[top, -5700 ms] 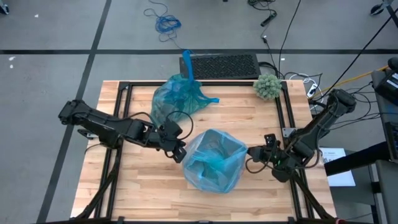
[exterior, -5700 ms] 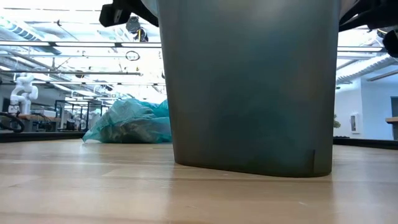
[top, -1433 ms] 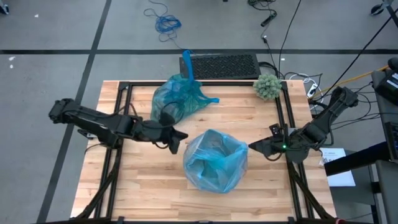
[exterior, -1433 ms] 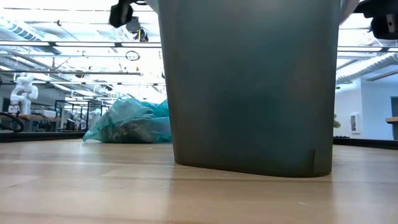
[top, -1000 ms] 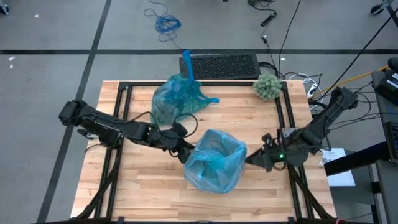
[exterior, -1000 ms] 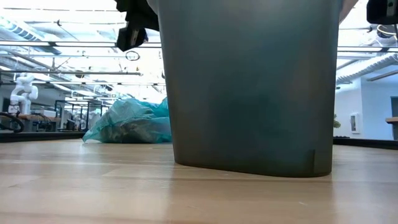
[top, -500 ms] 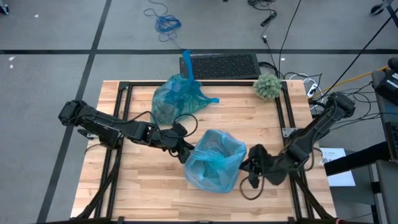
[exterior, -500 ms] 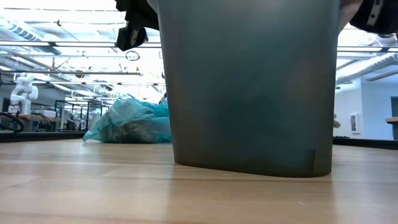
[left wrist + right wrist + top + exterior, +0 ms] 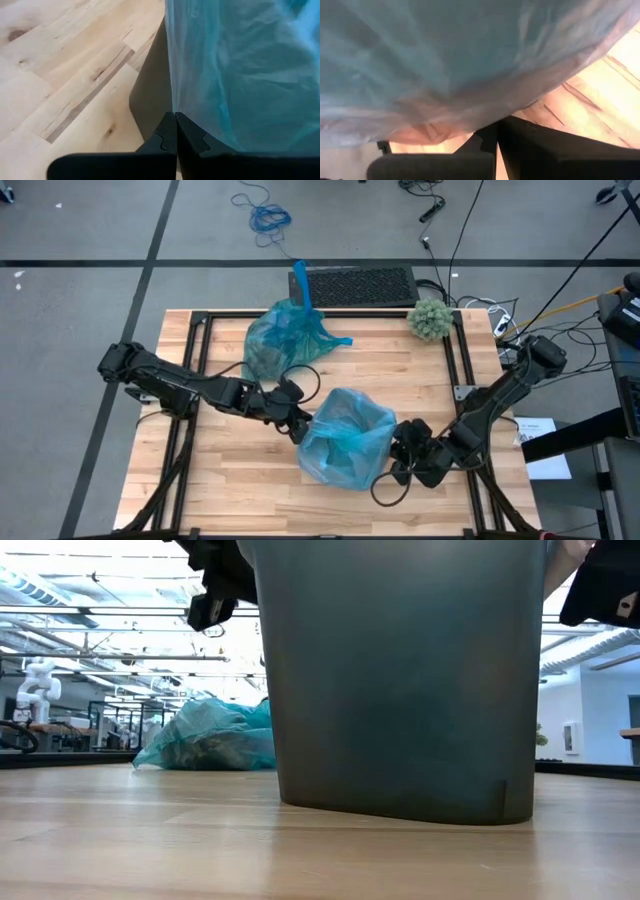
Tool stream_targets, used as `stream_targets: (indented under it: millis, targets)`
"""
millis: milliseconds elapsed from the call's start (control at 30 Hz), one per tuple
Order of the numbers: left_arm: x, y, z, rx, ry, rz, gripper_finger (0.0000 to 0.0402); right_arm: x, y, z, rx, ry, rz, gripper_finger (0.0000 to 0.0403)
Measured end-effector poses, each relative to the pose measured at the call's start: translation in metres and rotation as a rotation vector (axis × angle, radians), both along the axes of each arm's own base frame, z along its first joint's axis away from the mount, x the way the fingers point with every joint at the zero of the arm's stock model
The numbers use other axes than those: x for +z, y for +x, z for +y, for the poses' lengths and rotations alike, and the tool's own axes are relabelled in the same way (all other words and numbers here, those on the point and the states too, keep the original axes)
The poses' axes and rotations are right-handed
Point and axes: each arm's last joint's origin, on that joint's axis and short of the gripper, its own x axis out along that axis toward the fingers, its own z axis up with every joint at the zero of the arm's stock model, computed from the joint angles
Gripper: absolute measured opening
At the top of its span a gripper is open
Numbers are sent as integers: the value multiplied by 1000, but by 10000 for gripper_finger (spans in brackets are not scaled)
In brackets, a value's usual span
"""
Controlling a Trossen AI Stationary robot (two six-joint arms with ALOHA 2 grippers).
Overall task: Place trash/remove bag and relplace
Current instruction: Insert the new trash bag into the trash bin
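High view: a dark bin (image 9: pixel 345 442) lined with a loose blue bag (image 9: pixel 352 420) stands near the middle of the wooden desk (image 9: pixel 230 480). The left pincer (image 9: pixel 303 430) sits at the bin's left rim, its fingers pressed together on the bag's edge there. The right pincer (image 9: pixel 396 460) is at the bin's right side, low against the bag's overhang, fingers together; whether plastic is caught between them cannot be told from above. Behind the bin, toward the desk's far edge, lies a filled, knotted blue bag (image 9: pixel 285 338) with brownish trash showing dimly through it. A fuzzy grey-green ball (image 9: pixel 431 319) rests at the far right corner, well apart from the bin, beside a black keyboard (image 9: pixel 352 284).

Low view: the bin's grey wall (image 9: pixel 400 680) fills most of the frame. To its left, farther back, the filled bag (image 9: pixel 210 737) lies on the desk, crumpled trash faintly visible inside. Dark arm parts show at both upper corners.

Left wrist view: the left pincer (image 9: pixel 175 120) has its two fingers closed flush together at the line where the blue bag (image 9: pixel 240 70) hangs over the bin's dark wall (image 9: pixel 152 95).

Right wrist view: the right pincer's fingers (image 9: pixel 487 140) meet under a billow of the blue bag (image 9: pixel 445 55), with the desk (image 9: pixel 600 90) beyond.
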Motion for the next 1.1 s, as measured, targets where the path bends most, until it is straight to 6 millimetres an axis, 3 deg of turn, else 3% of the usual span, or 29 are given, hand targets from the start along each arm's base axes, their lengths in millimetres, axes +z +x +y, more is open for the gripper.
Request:
stream_targets:
  millis: [133,400,500,633,800,1100]
  targets:
    - [-1,1,0,1,1,3,0,22,-10,6,41,29,-32,0]
    - [1,0,0,7,3,-6,0,108,-33,6,172,-37,-31,0]
    - [1,0,1,12,8,-9,0,140,-21,-8,199,-95,-111,0]
    - [1,0,1,19,13,-11,0,166,15,-33,274,-141,-188,0]
    - [1,0,1,22,15,-11,0,165,66,-51,480,-208,-227,0]
    - [1,0,1,23,15,-13,0,120,115,-46,846,-305,-100,0]
